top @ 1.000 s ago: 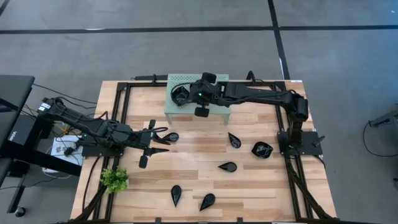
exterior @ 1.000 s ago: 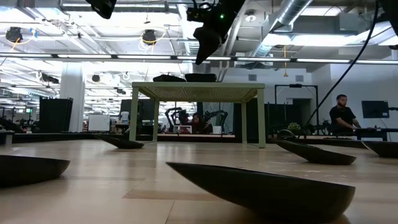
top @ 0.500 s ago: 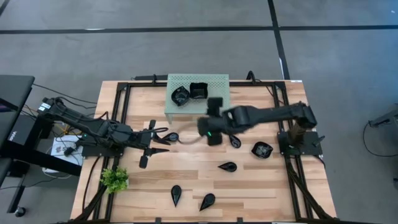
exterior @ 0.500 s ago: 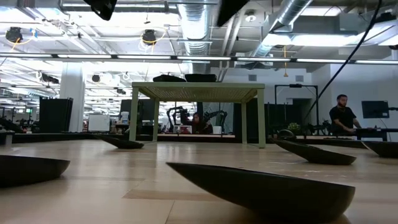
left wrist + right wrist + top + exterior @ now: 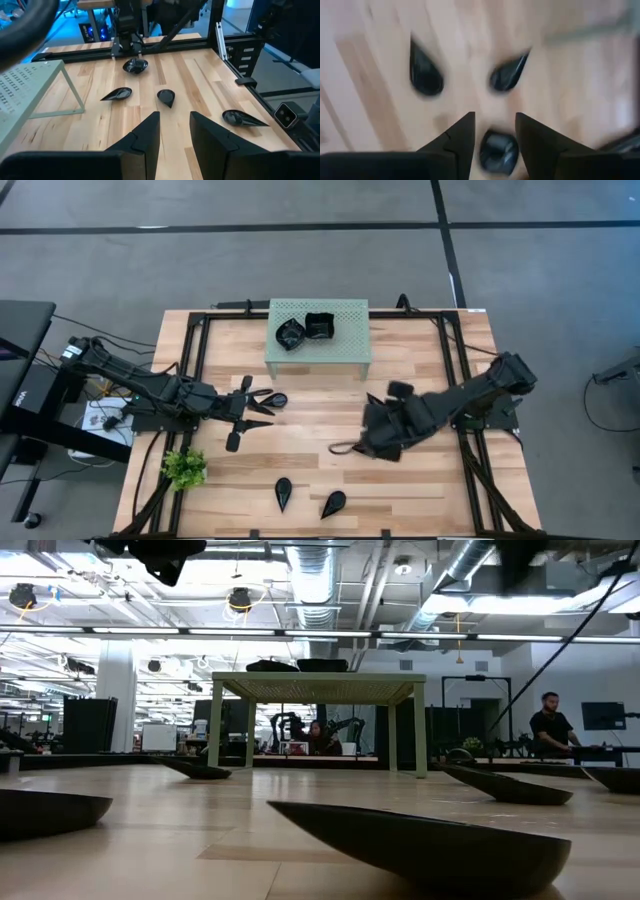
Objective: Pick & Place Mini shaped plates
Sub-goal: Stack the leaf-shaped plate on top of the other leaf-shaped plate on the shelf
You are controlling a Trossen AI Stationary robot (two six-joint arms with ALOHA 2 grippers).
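From above, we are seeing two mini shaped plates (image 5: 305,330) resting on the rack (image 5: 345,350), others lying across the surface (image 5: 310,430). Right claw (image 5: 492,131), fingers apart, is hovering over the loose plates (image 5: 497,150); left claw (image 5: 172,132) is waiting apart. Glossy, stiff, probably slippery: we are favouring the rim.

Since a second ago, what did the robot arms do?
The right gripper left the green rack, leaving a second plate on top, and swung down over the loose plates, jaws open. The left gripper stayed put.
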